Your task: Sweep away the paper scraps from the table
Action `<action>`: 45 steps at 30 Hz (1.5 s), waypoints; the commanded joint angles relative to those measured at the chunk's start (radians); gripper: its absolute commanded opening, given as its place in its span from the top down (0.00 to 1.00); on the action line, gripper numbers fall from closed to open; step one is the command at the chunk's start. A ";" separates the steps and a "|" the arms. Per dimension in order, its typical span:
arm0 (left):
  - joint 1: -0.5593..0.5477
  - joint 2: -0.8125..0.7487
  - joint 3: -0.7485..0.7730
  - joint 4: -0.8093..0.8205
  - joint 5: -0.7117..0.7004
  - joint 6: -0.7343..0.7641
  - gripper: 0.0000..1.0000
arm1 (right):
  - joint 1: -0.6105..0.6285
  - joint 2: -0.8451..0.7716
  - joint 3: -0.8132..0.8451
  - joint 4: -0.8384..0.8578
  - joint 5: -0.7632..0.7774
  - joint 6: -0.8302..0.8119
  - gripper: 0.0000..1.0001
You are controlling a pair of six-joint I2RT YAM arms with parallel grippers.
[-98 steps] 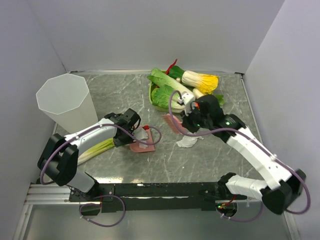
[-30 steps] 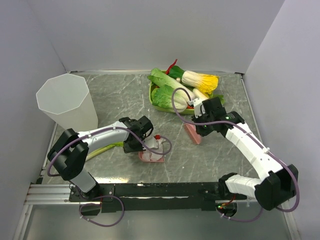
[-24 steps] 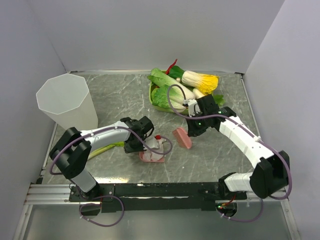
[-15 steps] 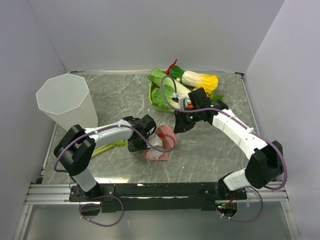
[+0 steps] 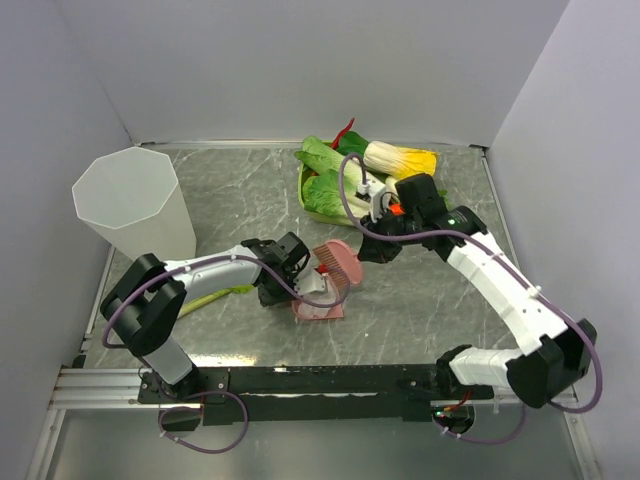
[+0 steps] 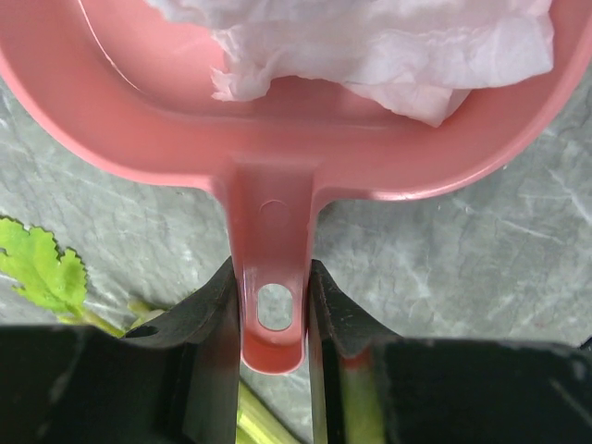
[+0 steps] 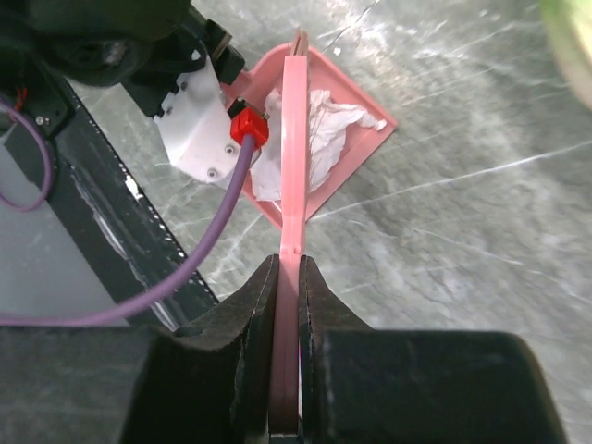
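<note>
My left gripper (image 5: 291, 279) (image 6: 271, 277) is shut on the handle of a pink dustpan (image 5: 322, 306) (image 6: 277, 139), which rests on the grey-green marble table (image 5: 430, 310). Crumpled white paper scraps (image 6: 370, 42) (image 7: 319, 139) lie inside the pan. My right gripper (image 5: 374, 247) (image 7: 288, 277) is shut on the handle of a pink brush (image 5: 339, 263) (image 7: 293, 157). The brush head is over the dustpan's open mouth, right of my left gripper. I see no loose scraps on the table around the pan.
A tall white octagonal bin (image 5: 135, 205) stands at the back left. A green basket of toy vegetables (image 5: 360, 175) sits at the back middle. A leek (image 5: 215, 298) lies under my left arm. The metal rail (image 5: 100, 385) runs along the front edge.
A scrap that lay on the table right of the pan is gone from there. My right gripper swept the brush leftward to the dustpan. The dustpan shifted slightly right.
</note>
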 commanded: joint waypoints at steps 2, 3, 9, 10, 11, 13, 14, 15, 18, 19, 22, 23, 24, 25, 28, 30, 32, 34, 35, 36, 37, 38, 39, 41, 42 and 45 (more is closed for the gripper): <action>0.019 -0.088 -0.059 0.081 0.054 0.013 0.99 | -0.049 -0.087 -0.025 -0.016 0.053 -0.063 1.00; 0.019 -0.102 -0.068 0.091 0.060 0.027 0.99 | -0.064 -0.101 -0.035 -0.019 0.061 -0.068 1.00; 0.019 -0.128 -0.067 0.170 0.114 0.119 0.99 | -0.170 -0.173 -0.120 0.009 0.118 -0.050 1.00; 0.020 -0.125 -0.056 0.170 0.131 0.124 0.99 | -0.187 -0.179 -0.127 0.009 0.118 -0.044 1.00; 0.019 -0.125 -0.036 0.168 0.139 0.140 0.99 | -0.206 -0.182 -0.140 0.005 0.119 -0.034 1.00; 0.019 -0.125 -0.024 0.164 0.153 0.154 0.99 | -0.219 -0.193 -0.153 0.015 0.126 -0.024 1.00; 0.019 -0.125 -0.015 0.161 0.157 0.167 0.99 | -0.225 -0.196 -0.159 0.024 0.121 -0.019 1.00; 0.019 -0.129 -0.011 0.154 0.160 0.176 0.99 | -0.242 -0.199 -0.162 0.025 0.115 -0.016 1.00; 0.019 -0.155 -0.014 0.150 0.168 0.199 0.99 | -0.266 -0.204 -0.177 0.032 0.115 0.001 1.00; 0.019 -0.166 -0.008 0.142 0.172 0.205 0.99 | -0.273 -0.205 -0.180 0.032 0.110 0.001 1.00; 0.031 -0.227 0.021 0.125 0.228 0.219 0.99 | -0.283 -0.201 -0.199 0.032 0.101 0.010 1.00; 0.032 -0.247 0.028 0.136 0.243 0.217 0.99 | -0.285 -0.198 -0.206 0.036 0.092 0.019 1.00; 0.032 -0.282 0.033 0.134 0.249 0.219 0.99 | -0.288 -0.198 -0.210 0.041 0.084 0.024 1.00; 0.032 -0.295 0.053 0.131 0.255 0.219 0.99 | -0.289 -0.196 -0.214 0.044 0.078 0.028 1.00; 0.032 -0.318 0.108 0.081 0.255 0.214 0.99 | -0.297 -0.187 -0.214 0.051 0.060 0.047 1.00; 0.034 -0.312 0.139 0.000 0.248 0.222 0.99 | -0.299 -0.179 -0.210 0.053 0.053 0.047 1.00; 0.035 -0.306 0.182 -0.062 0.249 0.220 0.99 | -0.300 -0.173 -0.207 0.053 0.057 0.050 1.00; 0.037 -0.306 0.211 -0.138 0.255 0.213 0.99 | -0.302 -0.170 -0.205 0.059 0.052 0.053 1.00; 0.037 -0.316 0.219 -0.157 0.257 0.210 0.99 | -0.303 -0.170 -0.210 0.065 0.052 0.064 1.00; 0.039 -0.324 0.222 -0.178 0.255 0.204 0.99 | -0.303 -0.173 -0.211 0.071 0.046 0.070 1.00; 0.040 -0.335 0.219 -0.180 0.255 0.176 0.99 | -0.306 -0.171 -0.216 0.076 0.040 0.076 1.00; 0.042 -0.361 0.217 -0.177 0.260 0.155 0.99 | -0.309 -0.168 -0.220 0.079 0.035 0.087 1.00; 0.042 -0.370 0.219 -0.183 0.269 0.135 0.99 | -0.309 -0.167 -0.219 0.075 0.029 0.090 1.00; 0.054 -0.388 0.232 -0.201 0.312 0.076 0.99 | -0.309 -0.156 -0.211 0.061 0.018 0.090 1.00; 0.061 -0.396 0.245 -0.206 0.326 0.058 0.99 | -0.309 -0.152 -0.211 0.062 0.017 0.091 1.00; 0.095 -0.428 0.257 -0.226 0.350 0.027 0.99 | -0.309 -0.132 -0.205 0.068 0.007 0.102 1.00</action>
